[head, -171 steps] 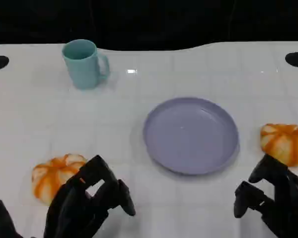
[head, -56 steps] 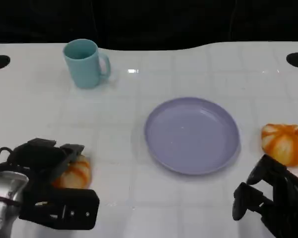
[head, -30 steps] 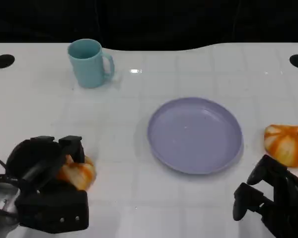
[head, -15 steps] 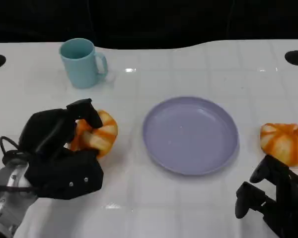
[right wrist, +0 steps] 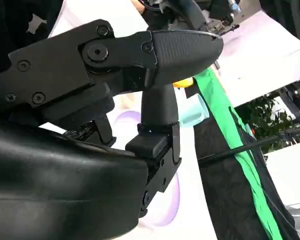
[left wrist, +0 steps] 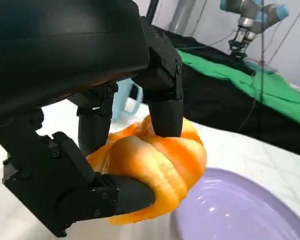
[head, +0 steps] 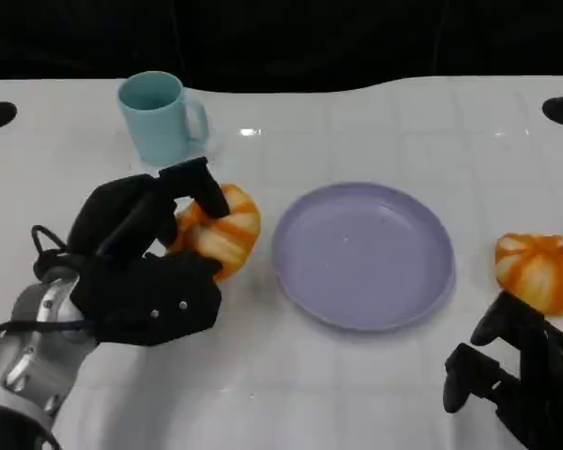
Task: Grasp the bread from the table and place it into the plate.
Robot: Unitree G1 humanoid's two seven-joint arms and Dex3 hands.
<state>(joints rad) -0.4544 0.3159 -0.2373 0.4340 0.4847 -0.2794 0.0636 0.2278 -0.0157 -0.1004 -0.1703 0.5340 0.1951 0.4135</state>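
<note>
My left hand (head: 141, 258) is gripping the bread (head: 218, 228), with one finger (left wrist: 162, 107) pressing over its top and another curling under it, as the left wrist view is showing. I am holding the bread just beside the plate (head: 422, 291), off its left edge and not yet over it; from the head view I cannot tell whether the bread is hanging clear of the desk (head: 357, 122) or brushing it, though the wrist view is suggesting it is lifted.

I am judging the task as roughly half done: the grasp is made, and what is left is carrying the bread over the rim, setting it down inside the plate and letting go. The plate is lying bare, waiting.

The bread is looking like a rounded, pumpkin-shaped bun, orange with pale cream stripes running between puffed lobes. It is giving slightly under my fingers, so I am taking it to be soft.

My right hand (head: 516, 380) is hovering over the near right of the desk, holding nothing, its fingers loosely apart and partly curled. A second bun (head: 540, 270) of the same look is sitting just beyond it, to the right of the plate and apart from it. A light blue mug (head: 158, 117) is standing upright farther back on the desk, behind my left hand
</note>
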